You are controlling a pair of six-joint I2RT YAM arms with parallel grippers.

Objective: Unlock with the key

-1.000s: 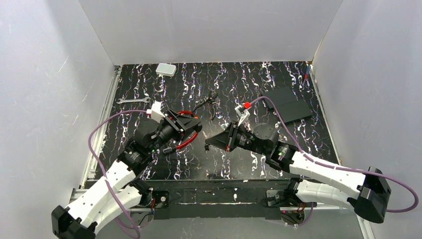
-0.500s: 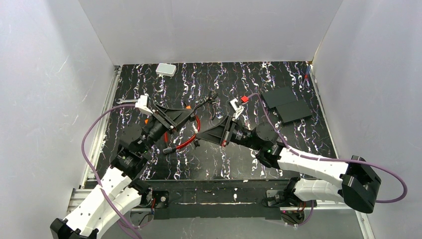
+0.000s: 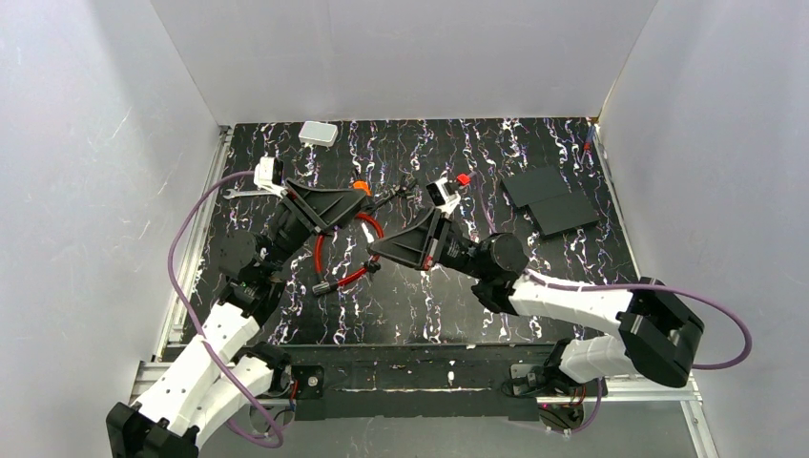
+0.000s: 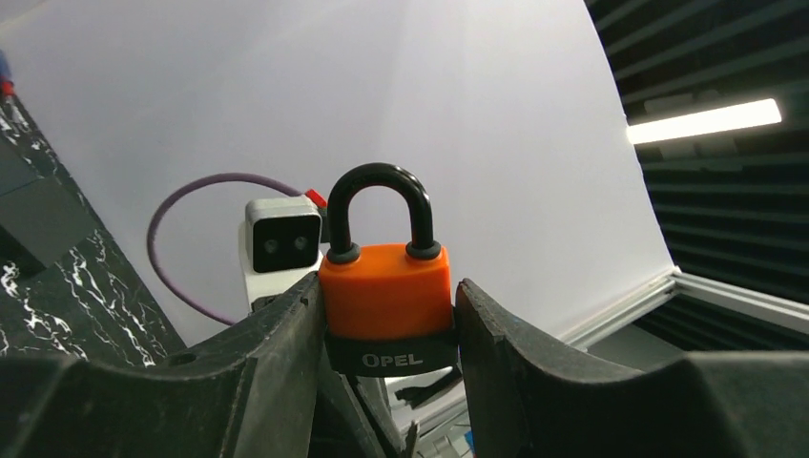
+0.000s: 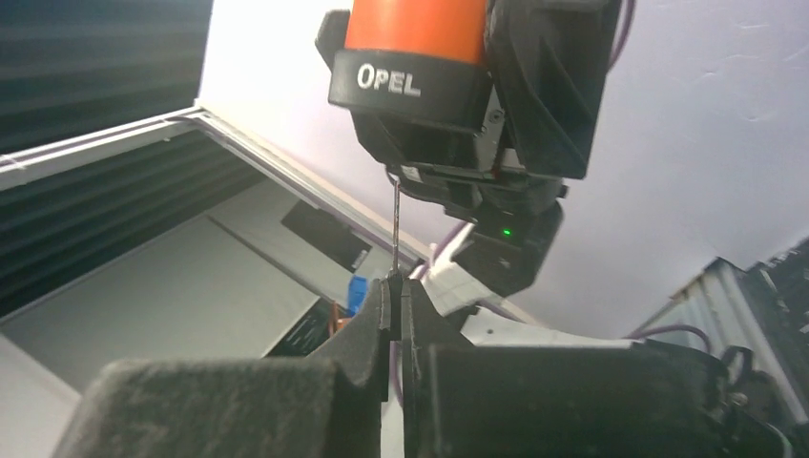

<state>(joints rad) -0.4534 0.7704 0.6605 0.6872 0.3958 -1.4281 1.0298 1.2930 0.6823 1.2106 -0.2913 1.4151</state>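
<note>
My left gripper (image 4: 389, 315) is shut on an orange padlock (image 4: 384, 291) with a black base marked OPEL and a black shackle, held up off the table; it shows as an orange spot in the top view (image 3: 361, 188). My right gripper (image 5: 395, 286) is shut on the key (image 5: 394, 229), whose thin blade points up at the padlock's black underside (image 5: 410, 86). The blade tip sits at or just below the base; I cannot tell if it is inside. In the top view the right gripper (image 3: 374, 250) is to the right of the left gripper (image 3: 358, 198).
A red cable loop (image 3: 355, 250) lies on the black marbled table (image 3: 439, 296) under both grippers. Black-handled pliers (image 3: 396, 196) lie behind them. A wrench (image 3: 250, 193) lies at the left, a white box (image 3: 318, 134) at the back, dark flat plates (image 3: 553, 202) at the right.
Both arms have risen and moved toward the back. The left gripper lifted the padlock up; the right gripper swung left and brought the key up under it.
</note>
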